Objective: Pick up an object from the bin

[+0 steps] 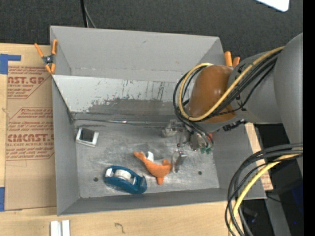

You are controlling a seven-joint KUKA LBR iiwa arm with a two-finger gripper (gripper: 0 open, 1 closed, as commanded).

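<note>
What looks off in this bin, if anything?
Nothing stands out. The blue tape dispenser, orange plastic piece and small square frame lie loose on the bin floor; the pincer sits right beside the orange piece.

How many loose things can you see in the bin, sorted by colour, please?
Blue: 1, a tape dispenser
Orange: 1, a toy figure
Grey and white: 1, a small square block
Total: 3 that I can tell apart
</note>
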